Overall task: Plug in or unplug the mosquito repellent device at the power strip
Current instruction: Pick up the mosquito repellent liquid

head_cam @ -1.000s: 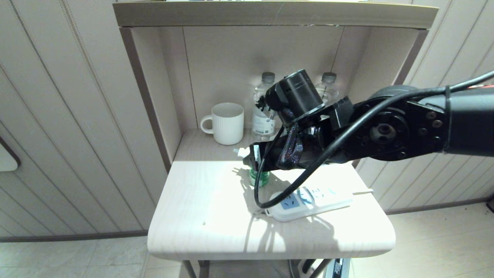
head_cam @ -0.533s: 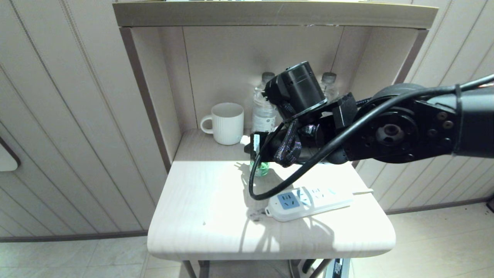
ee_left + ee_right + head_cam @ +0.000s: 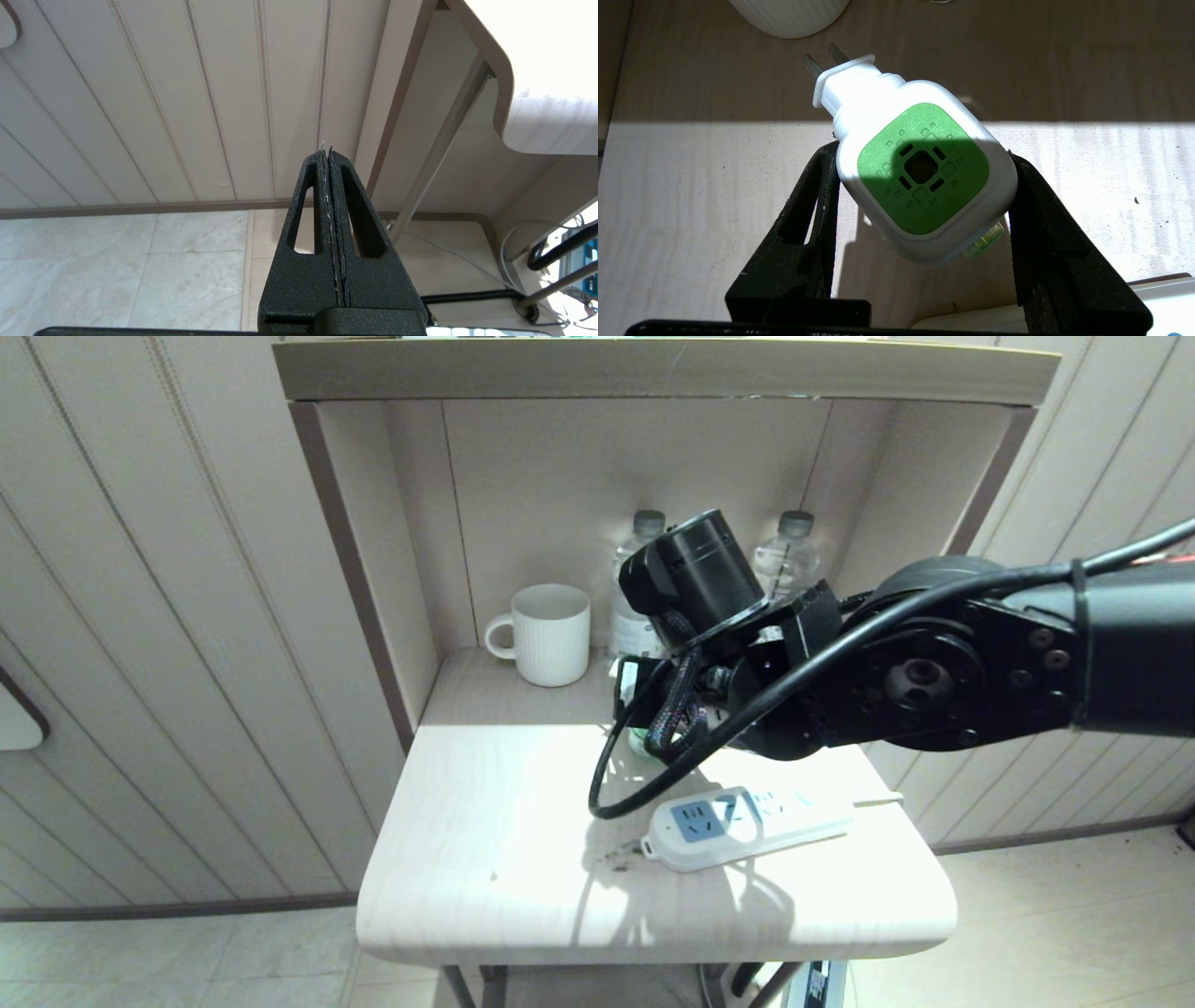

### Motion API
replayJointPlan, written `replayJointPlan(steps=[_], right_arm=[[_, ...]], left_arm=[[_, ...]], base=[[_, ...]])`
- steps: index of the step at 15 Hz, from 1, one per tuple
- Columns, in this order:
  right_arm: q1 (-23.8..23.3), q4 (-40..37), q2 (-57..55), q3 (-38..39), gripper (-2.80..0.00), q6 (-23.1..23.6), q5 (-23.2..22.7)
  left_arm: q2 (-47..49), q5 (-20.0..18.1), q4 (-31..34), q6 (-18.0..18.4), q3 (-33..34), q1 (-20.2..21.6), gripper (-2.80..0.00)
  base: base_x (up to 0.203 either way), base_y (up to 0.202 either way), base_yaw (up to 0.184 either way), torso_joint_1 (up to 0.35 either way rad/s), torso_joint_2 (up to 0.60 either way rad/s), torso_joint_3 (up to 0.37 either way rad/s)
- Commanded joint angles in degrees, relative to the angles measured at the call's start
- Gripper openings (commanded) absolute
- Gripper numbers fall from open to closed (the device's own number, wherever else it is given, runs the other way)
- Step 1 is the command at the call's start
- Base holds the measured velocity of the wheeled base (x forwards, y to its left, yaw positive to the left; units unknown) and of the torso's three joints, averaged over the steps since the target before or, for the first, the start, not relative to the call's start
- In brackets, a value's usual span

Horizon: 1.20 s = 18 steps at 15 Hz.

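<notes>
- Over the last second, you had the right gripper [image 3: 920, 186] carry the mosquito repellent device [image 3: 920, 172] up from the table [image 3: 485, 859] and roll the wrist; the green bottle that hung low beside the power strip [image 3: 747, 817] a second earlier now sat higher, mostly hidden behind the arm in the head view.
- The fingers [image 3: 817, 186] pinched the device's white body on both sides. It was off the table, behind the strip toward the alcove, not touching it.
- Its two flat metal prongs [image 3: 822, 58] were bare and pointed away from the strip, toward the mug [image 3: 546, 633]. You likely still had to turn them down to a socket; plugging in looked not yet begun.
- Device: glossy white rounded shell, matte green face with a dark centre hole, translucent green bottle end [image 3: 983, 240] peeking out.
- Strip: long flat white plastic bar, pale blue sockets, thin cord [image 3: 873, 798] at the end away from the device.
- Mug was ribbed white; two clear water bottles [image 3: 789, 555] stood behind the strip, in the alcove.
- The left gripper [image 3: 329, 196] hung parked to the left of the table, its fingers pressed together on nothing.
</notes>
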<state>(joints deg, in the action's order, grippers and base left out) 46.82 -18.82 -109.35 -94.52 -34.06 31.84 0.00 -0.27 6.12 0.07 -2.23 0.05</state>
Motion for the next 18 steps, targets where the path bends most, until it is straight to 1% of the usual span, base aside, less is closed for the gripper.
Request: replayJointPlan(steps=[1, 3, 5, 7, 18], right_arm=[[-0.15, -0.16, -0.34, 0.13, -2.80, -0.31, 0.41], [-0.33, -3.23, -0.41, -0.14, -2.80, -1.80, 2.34], [-0.61, -3.15, -0.43, -0.59, -2.80, -3.85, 2.61], [-0.95, -3.15, -0.60, -0.64, -2.80, -4.54, 2.58], [-0.95, -3.03, -2.27, -1.94, -2.80, -5.58, 2.08]], left_arm=[[0.09, 0.00, 0.03, 0.01, -0.05, -0.05, -2.80], [0.09, 0.00, 0.03, 0.01, -0.02, 0.04, -2.80], [0.09, 0.00, 0.03, 0.01, 0.03, 0.04, -2.80], [0.09, 0.00, 0.03, 0.01, 0.03, -0.05, -2.80], [0.09, 0.00, 0.03, 0.01, -0.01, 0.04, -2.80]], base=[[0.000, 0.000, 0.000, 0.000, 0.00, 0.000], [0.000, 0.000, 0.000, 0.000, 0.00, 0.000], [0.000, 0.000, 0.000, 0.000, 0.00, 0.000], [0.000, 0.000, 0.000, 0.000, 0.00, 0.000], [0.000, 0.000, 0.000, 0.000, 0.00, 0.000]])
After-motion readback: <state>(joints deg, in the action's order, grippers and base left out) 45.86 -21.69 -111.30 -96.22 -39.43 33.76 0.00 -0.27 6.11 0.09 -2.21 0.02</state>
